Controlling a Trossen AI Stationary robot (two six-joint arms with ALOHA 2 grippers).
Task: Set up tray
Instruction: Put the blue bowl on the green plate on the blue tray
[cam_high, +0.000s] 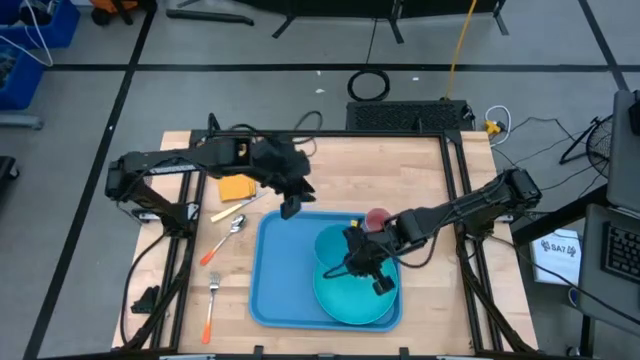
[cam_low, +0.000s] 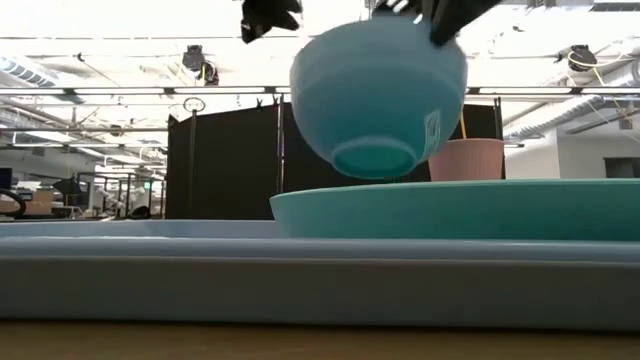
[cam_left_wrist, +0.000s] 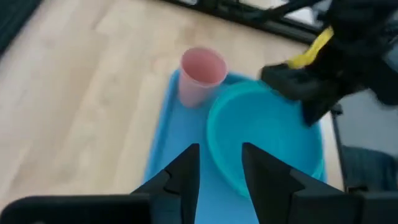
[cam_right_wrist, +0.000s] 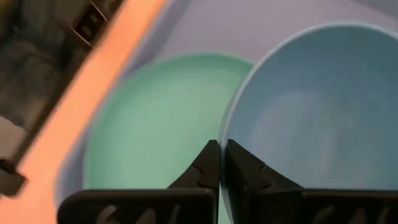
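1. Blue tray (cam_high: 275, 285) flat on the wooden counter (cam_high: 420, 165), filling the near-centre area; its rim close to the counter's 6 o'clock edge.
2. Round teal plate (cam_high: 350, 298) inside the tray, toward the tray's 4 o'clock corner, nearly touching the rim there.
3. Teal bowl (cam_low: 378, 95) lifted clear of the plate in the low view, tilted, pinched at its rim by the right end effector (cam_right_wrist: 221, 163), fingers pressed together on the bowl wall.
4. Right end effector (cam_high: 372, 262) above the tray's 3 o'clock half, arm reaching in from the counter's 3 o'clock side.
5. Pink cup (cam_left_wrist: 200, 74) upright at the tray's 1 o'clock corner, just beside the bowl and the right arm.
6. Left end effector (cam_left_wrist: 221, 168) hanging over the tray's 12 o'clock edge, fingers apart, gripping nothing; seen in the high view (cam_high: 291, 205) at the tray's 11 o'clock corner.
7. Bare tray floor open along the 9 o'clock half, between the rim and the plate.
8. Spoon (cam_high: 228, 233) and orange-handled fork (cam_high: 211, 305) on bare wood at 9 o'clock of the tray, apart from its rim; yellow napkin (cam_high: 237, 187) at 11 o'clock, near the left arm.
9. Open wood along the counter's 12 o'clock strip.
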